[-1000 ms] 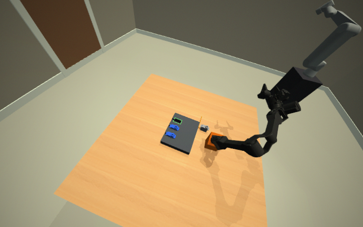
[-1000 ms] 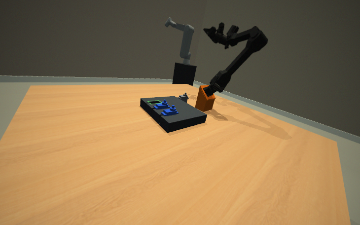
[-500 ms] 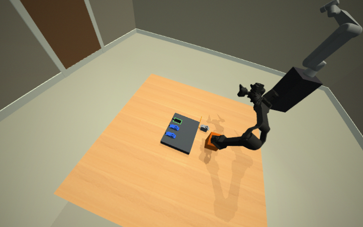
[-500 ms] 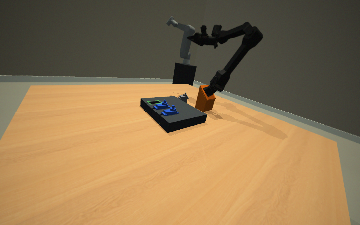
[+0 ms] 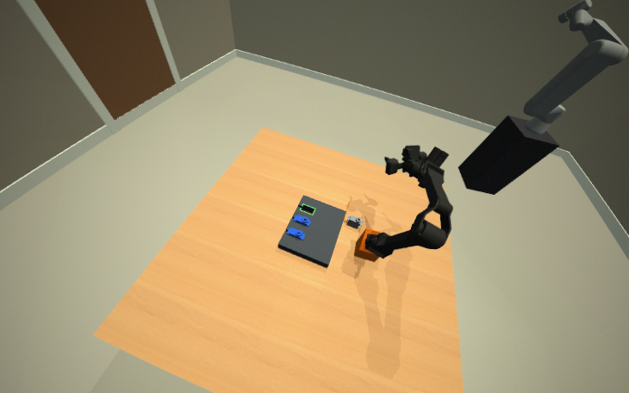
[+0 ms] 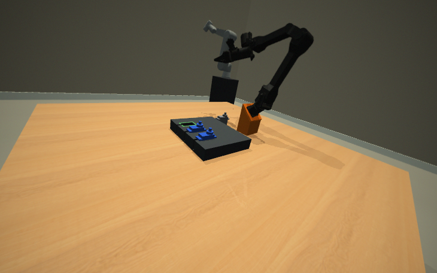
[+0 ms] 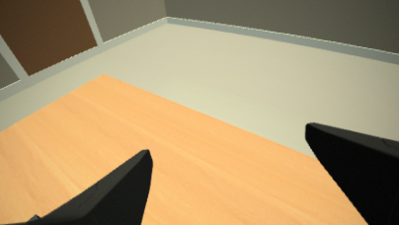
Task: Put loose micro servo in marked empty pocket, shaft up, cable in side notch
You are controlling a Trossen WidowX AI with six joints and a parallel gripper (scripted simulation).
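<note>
Wooden table (image 5: pixel 239 302) on a pale floor, walled room with a brown door (image 5: pixel 107 53) at one corner; an idle grey arm (image 5: pixel 576 63) on a black block stands off the table. On the table lie a dark deck (image 5: pixel 324 233), an orange pedestal (image 5: pixel 362 250) carrying the black arm (image 5: pixel 434 204), and, between deck and pedestal, the servo (image 5: pixel 354 221), grey, just beside the deck's near edge, shaft apparently up in the exterior view (image 6: pixel 223 117). The gripper (image 5: pixel 397 163) is held high, jaws spread wide with nothing between them; the wrist view shows both fingers framing bare wood and floor, with neither servo nor deck in sight. Key relation: the servo lies well below the gripper and back toward the arm's own base, so the coming move is judged to be a descent with the wrist pitching down. The pocket (image 5: pixel 308 209), outlined green, lies farther out than the servo, at the deck's far corner, in line with two blue servos (image 5: pixel 301 221) already seated. The servo's long axis and its cable direction are too small to tell.
</note>
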